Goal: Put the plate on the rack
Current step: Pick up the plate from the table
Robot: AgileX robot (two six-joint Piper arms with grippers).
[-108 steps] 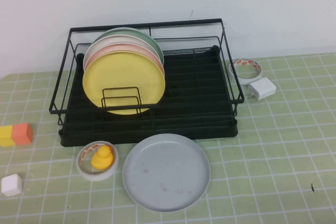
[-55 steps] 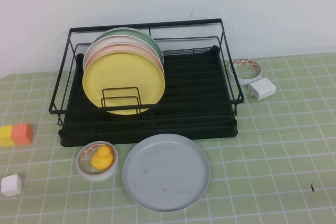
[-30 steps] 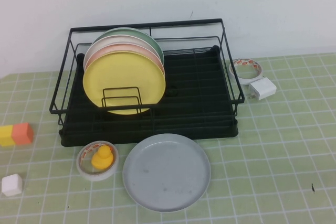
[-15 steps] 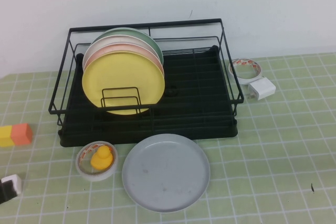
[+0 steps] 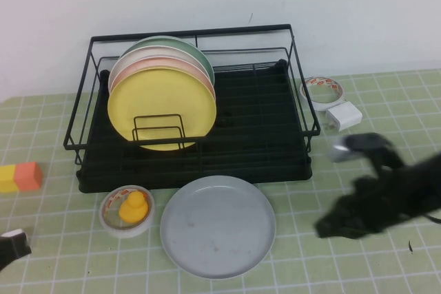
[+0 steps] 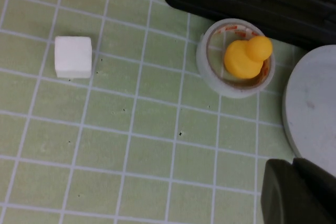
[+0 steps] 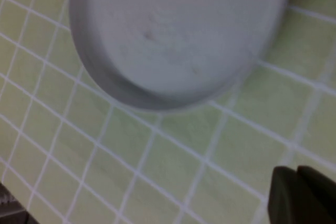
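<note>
The light-grey plate lies flat on the green checked cloth, just in front of the black wire rack. My right gripper comes in blurred from the right, low over the cloth and just right of the plate. In the right wrist view it is shut and empty, with the plate a short way ahead. My left gripper is shut and empty, well to the left of the plate and high above the cloth. A dark bit of the left arm shows at the front left corner.
Yellow, pink, cream and green plates stand in the rack's left half. A tape roll holding a yellow duck sits left of the plate. A white cube, a yellow-orange block, another tape roll and a white charger lie around.
The right arm has swept into the high view from the right toward the plate. The left arm has edged in at the front left corner. The plate has not moved.
</note>
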